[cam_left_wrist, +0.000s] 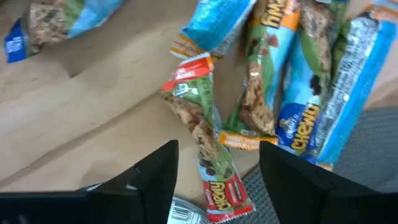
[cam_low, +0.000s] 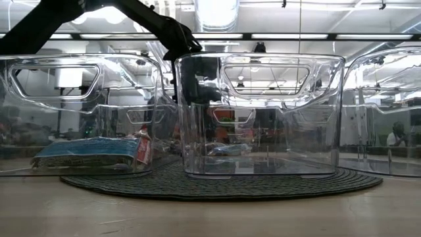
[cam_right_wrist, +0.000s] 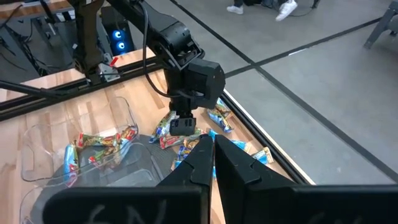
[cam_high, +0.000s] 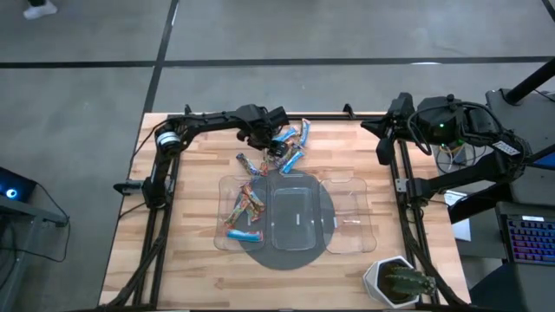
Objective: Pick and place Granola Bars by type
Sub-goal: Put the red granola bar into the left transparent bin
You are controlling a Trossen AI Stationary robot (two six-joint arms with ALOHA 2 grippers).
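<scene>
High view: left gripper (cam_high: 276, 149) poised over the loose pile of Granola Bars (cam_high: 290, 147) at the table's (cam_high: 191, 251) far edge, jaws spread, presumably to straddle one bar for the next pick. Left wrist view: red-ended bar (cam_left_wrist: 205, 140) lying flat between the open fingers (cam_left_wrist: 155, 177), long axis running roughly along the gripper's line of sight, one end under the jaws, so closing would likely pinch across its narrow width; blue bars (cam_left_wrist: 323, 106) just beside it, roughly parallel. Left tray (cam_high: 243, 208) already holding several bars; middle tray (cam_high: 293, 217) seemingly bare. Right gripper (cam_right_wrist: 210, 158) clenched on nothing, parked well apart at the right.
</scene>
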